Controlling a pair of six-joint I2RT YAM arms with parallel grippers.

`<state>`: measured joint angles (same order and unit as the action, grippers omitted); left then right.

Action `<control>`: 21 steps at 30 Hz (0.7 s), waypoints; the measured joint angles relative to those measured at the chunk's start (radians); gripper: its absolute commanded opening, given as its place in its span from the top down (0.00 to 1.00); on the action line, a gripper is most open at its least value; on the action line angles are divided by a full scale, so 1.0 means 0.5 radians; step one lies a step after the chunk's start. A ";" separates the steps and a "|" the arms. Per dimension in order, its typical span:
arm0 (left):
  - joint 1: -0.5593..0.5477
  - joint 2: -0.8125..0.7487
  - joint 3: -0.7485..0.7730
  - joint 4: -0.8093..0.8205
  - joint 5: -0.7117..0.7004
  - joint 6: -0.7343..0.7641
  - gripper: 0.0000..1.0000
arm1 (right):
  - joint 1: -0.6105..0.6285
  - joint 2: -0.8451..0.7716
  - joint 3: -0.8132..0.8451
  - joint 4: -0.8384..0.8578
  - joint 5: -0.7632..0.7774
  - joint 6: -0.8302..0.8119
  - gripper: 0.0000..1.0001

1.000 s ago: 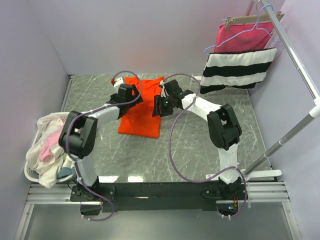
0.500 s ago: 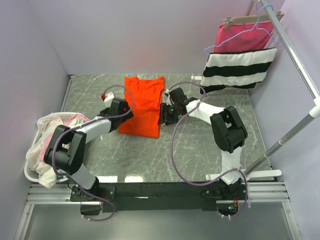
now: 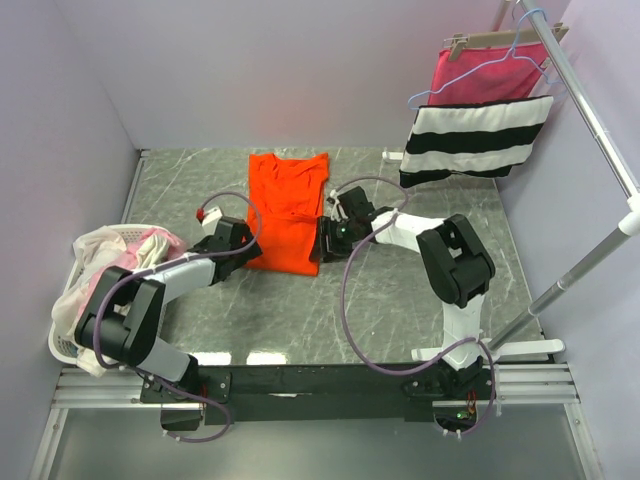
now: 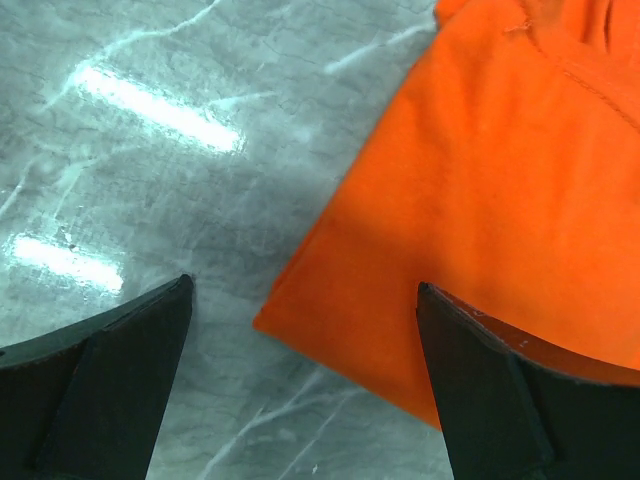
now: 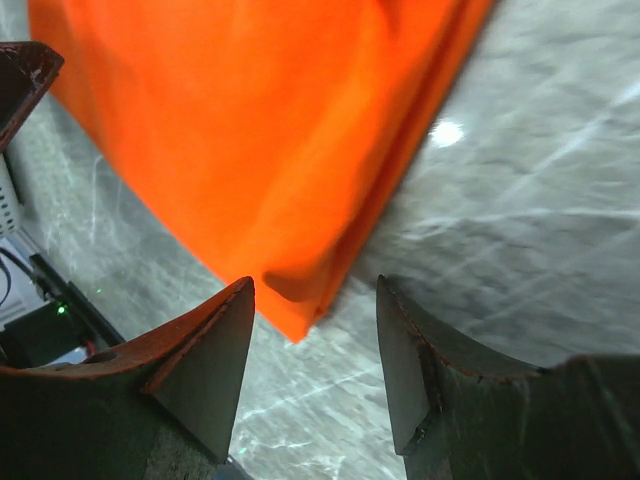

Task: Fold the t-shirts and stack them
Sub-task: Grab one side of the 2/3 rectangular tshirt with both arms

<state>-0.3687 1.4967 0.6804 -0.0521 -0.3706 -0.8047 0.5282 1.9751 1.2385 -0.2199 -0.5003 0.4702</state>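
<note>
Left end effector point(image 4: 302, 290) nearer smooth t-shirt point(image 4: 500, 160) corner

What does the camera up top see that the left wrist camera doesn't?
Only the top view shows the right arm, the laundry basket and the hanging striped cloth. Only the left wrist view shows the open left gripper up close, framing the shirt's corner. Both show the orange t-shirt on the grey table.

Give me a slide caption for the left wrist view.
Open left gripper framing a corner of the orange t-shirt on the grey marbled table.
</note>
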 measured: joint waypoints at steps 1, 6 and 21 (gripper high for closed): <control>0.000 -0.018 -0.020 0.029 0.024 0.001 0.02 | 0.011 0.001 -0.002 0.005 -0.005 0.009 0.41; 0.005 -0.027 -0.066 0.146 0.086 0.029 0.15 | 0.070 0.008 -0.005 0.029 -0.021 0.063 0.41; 0.011 -0.017 -0.246 0.468 0.346 -0.005 0.99 | 0.085 0.053 -0.089 0.161 -0.012 0.224 1.00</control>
<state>-0.3630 1.4883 0.5571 0.1822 -0.1974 -0.8074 0.5709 2.0018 1.1942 -0.1394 -0.5064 0.5823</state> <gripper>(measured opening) 0.028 0.084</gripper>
